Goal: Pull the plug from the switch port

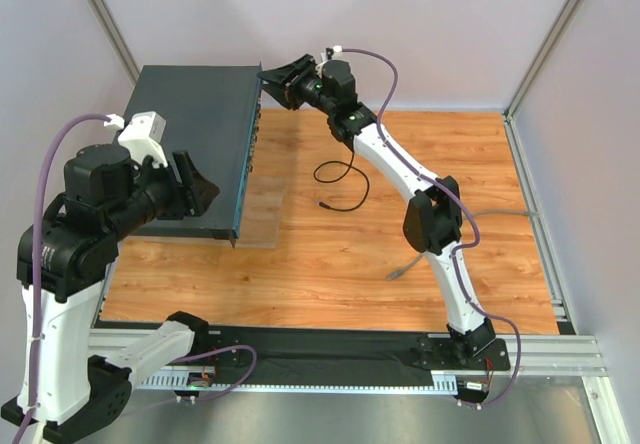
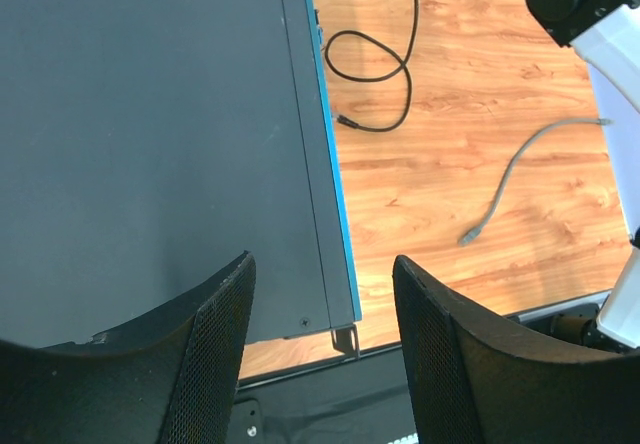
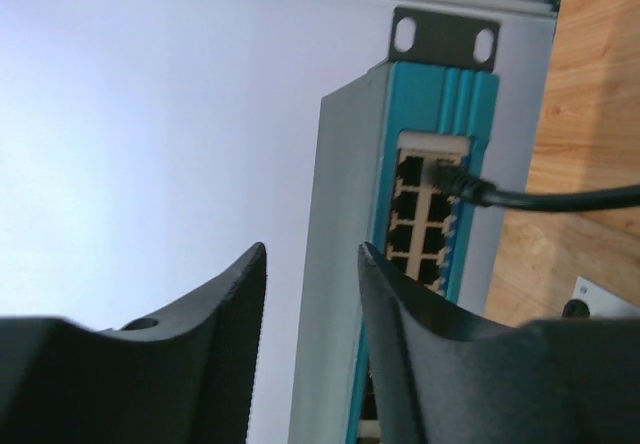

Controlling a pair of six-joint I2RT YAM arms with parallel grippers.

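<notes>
the switch [image 1: 190, 144] lies flat at the far left of the wooden table [image 1: 330, 284], with its teal front face turned to the right. in the right wrist view that face shows a block of ports [image 3: 415, 234]. the plug [image 3: 452, 177] is seated in a port at the upper right of the block as that view shows it. its black cable [image 3: 565, 198] runs off to the right from there. in the top view the cable falls into a loose loop on the table just right of the switch, and its other end lies free. a grey cable [image 1: 405, 264] lies apart from it, nearer the right arm.

the right gripper [image 1: 277, 81] is at the far right corner of the switch, by the far end of the front face. its fingers [image 3: 410, 344] stand partly apart with a narrow gap and nothing between them. the plug lies beyond the tips and off to one side, untouched.

the left gripper [image 2: 322, 264] hangs over the near part of the switch, by the front edge. it is partly open and empty. i cannot tell whether its fingers touch the top of the box.
</notes>
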